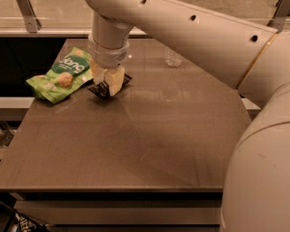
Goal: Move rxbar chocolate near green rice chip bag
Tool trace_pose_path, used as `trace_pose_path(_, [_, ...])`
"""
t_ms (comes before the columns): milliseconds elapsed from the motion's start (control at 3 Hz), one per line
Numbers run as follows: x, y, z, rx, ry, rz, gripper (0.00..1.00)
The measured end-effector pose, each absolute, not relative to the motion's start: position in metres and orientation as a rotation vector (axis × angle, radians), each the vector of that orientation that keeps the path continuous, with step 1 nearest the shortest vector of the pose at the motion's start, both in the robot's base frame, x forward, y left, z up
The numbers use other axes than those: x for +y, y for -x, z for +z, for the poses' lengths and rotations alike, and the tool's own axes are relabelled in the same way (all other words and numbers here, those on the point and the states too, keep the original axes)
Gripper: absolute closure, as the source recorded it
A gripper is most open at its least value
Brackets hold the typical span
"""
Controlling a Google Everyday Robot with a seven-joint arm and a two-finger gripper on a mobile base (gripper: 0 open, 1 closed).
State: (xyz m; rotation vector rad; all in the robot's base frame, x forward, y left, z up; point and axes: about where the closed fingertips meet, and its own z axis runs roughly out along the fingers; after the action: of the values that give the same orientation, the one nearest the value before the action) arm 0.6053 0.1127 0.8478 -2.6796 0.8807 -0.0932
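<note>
The rxbar chocolate [101,89] is a small black wrapper lying low on the brown table [150,144], just right of the green rice chip bag [62,74]. My gripper [108,84] comes straight down from the big white arm and its pale fingers [116,79] are opening around the bar, hiding its middle. The bar's ends stick out on both sides of the fingers. The green bag lies flat at the table's back left, its near corner a short gap from the bar.
A clear water bottle [173,57] stands at the back of the table, right of the gripper. The white arm [198,37] spans the upper right of the view. A metal rail [34,30] runs behind the table. The table's left edge is close to the bag.
</note>
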Motion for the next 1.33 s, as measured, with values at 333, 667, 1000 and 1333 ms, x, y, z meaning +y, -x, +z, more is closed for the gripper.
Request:
trace_pose_path(333, [0.1132, -0.6051, 0.8464, 0.88, 2.682, -0.091, 0.52])
trace_pose_path(667, [0.1137, -0.6048, 0.845, 0.879, 2.683, -0.089, 0.29])
trace_pose_path(1000, [0.1141, -0.6046, 0.8436, 0.878, 2.685, -0.087, 0.06])
trace_pose_path(1333, [0.1145, -0.6044, 0.8426, 0.878, 2.687, -0.085, 0.0])
